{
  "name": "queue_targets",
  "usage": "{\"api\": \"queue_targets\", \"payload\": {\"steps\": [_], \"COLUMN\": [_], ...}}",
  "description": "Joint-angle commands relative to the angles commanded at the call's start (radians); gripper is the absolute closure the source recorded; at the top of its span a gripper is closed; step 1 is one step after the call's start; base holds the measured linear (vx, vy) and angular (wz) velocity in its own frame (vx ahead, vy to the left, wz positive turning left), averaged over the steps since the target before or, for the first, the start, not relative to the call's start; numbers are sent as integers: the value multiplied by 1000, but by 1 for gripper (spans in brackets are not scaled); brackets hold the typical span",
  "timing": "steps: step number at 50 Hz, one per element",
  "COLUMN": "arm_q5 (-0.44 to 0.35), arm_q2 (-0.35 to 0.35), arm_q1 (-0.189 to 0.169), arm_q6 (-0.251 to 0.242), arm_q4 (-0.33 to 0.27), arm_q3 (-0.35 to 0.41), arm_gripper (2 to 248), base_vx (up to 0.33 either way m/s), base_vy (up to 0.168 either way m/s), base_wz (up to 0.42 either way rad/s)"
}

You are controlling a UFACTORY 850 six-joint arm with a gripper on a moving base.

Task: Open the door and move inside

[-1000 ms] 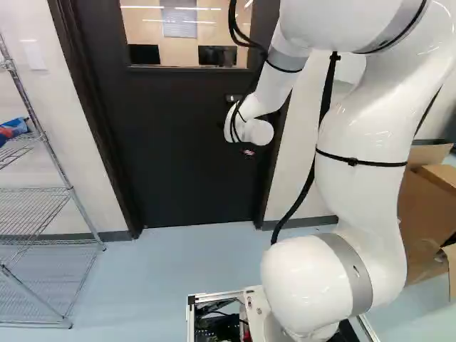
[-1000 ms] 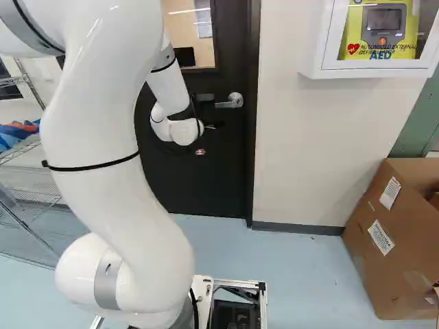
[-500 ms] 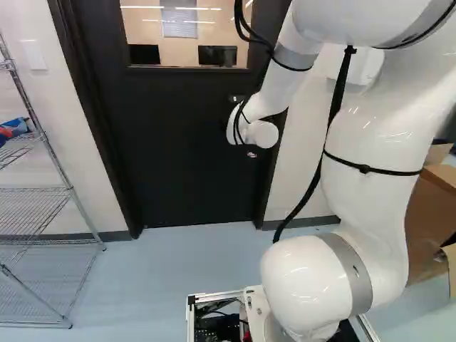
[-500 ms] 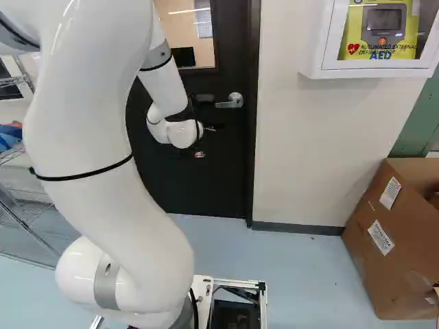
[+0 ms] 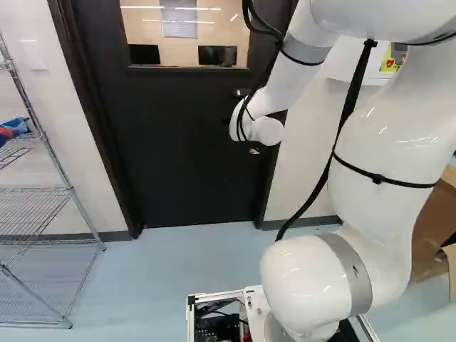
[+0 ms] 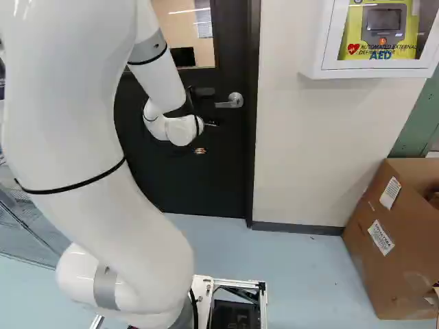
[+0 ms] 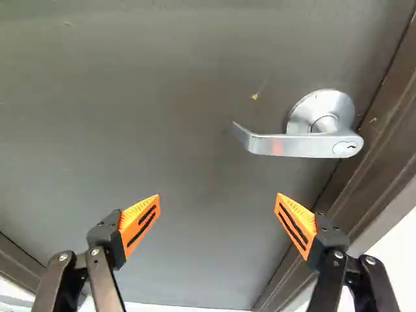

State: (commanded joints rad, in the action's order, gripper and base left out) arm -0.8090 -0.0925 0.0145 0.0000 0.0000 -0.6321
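I have my fingers [image 7: 139,225] spread wide apart, near the closed door [image 5: 185,157]; its handle [image 6: 234,101] sits beyond them at the door's right side, lever level, beside the frame [image 6: 254,137].

You have open space before the door [image 7: 162,130]; the lever handle [image 7: 292,145] projects into it, near the door frame [image 7: 361,182].

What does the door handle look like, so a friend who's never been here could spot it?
Find the big dark door with a window in its upper part. Lower down, close to the frame, is the handle: a lever on a round plate. Its silvery metal and keyhole set it apart from the dark door and frame.
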Motion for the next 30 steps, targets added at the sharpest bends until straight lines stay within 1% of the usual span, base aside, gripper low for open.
{"api": "queue_targets", "payload": {"steps": [30], "arm_q5": [0], "arm_q2": [59], "arm_q1": [-1], "arm_q6": [0], "arm_q4": [0], "arm_q3": [-8], "arm_gripper": [3], "base_vx": [0], "base_vy": [0], "base_wz": [0]}}
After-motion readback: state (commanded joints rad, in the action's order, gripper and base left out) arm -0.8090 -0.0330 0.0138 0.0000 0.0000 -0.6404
